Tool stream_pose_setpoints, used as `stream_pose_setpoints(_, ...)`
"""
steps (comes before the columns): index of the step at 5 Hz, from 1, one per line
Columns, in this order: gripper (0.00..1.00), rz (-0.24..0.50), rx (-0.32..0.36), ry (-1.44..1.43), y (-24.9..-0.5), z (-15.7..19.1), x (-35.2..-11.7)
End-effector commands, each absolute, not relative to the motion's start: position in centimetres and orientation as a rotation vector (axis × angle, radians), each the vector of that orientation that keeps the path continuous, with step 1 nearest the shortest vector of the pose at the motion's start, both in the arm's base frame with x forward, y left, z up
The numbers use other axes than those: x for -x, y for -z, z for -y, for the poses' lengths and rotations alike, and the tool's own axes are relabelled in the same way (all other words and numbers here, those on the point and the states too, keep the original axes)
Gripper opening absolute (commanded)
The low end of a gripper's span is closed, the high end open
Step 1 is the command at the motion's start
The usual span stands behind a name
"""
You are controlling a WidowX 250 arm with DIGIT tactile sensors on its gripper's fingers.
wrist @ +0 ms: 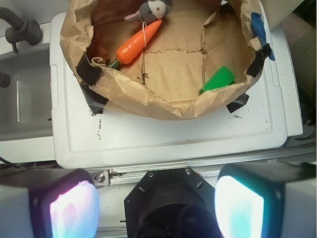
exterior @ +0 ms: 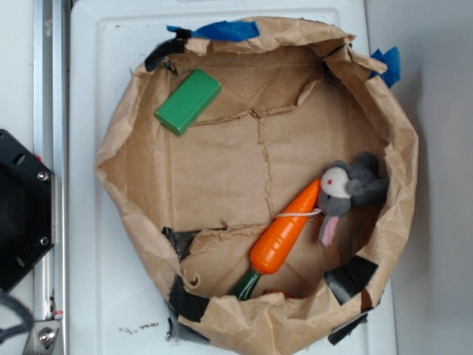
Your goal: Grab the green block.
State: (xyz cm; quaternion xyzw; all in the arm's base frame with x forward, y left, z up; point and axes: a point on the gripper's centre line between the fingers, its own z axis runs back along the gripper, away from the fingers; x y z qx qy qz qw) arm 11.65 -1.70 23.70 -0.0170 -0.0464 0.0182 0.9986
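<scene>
1. So, my gripper (wrist: 156,208) is wide apart and holding nothing; both fingers (wrist: 64,206) show at the bottom of the wrist view, far outside the paper bag (exterior: 403,155), back over the black base.
2. The green block (exterior: 188,101) lies flat on the bag floor, close to the wall at 1 side, well apart from the carrot (exterior: 284,231) and the grey mouse (exterior: 353,186).
3. Risk 1: the crumpled bag wall stands up between me and the block. In the wrist view the rim hides the block's near end, so a low approach could snag a finger on the paper and drag the whole bag.
4. Risk 2: the block sits near the wall, so 1 finger may land on paper instead of the floor and my close would pinch the bag, not the block.
5. Risk 3: the block looks smooth, flat and angled; if I don't line up across its narrow side it could slip out or skid away.
6. Risk 4: the carrot has a dark green stem; wrong green, but it's far off, so low chance of mixing them up.
</scene>
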Motion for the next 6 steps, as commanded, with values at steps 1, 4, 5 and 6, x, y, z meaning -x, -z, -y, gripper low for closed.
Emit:
stream_pose_setpoints(1, 1.0, 0.093, 0.034, -0.036, -23.7, 1.7, -11.7)
stream_pose_setpoints(4, 1.0, 0.119, 0.002, -0.355, -20.9, -5.8, -25.8)
stream_pose_setpoints(5, 1.0, 0.112, -0.013, -0.53, -19.6, -5.0, -27.2)
stream_pose_setpoints(6, 1.0, 0.112, -0.013, -0.53, -19.6, -5.0, -27.2)
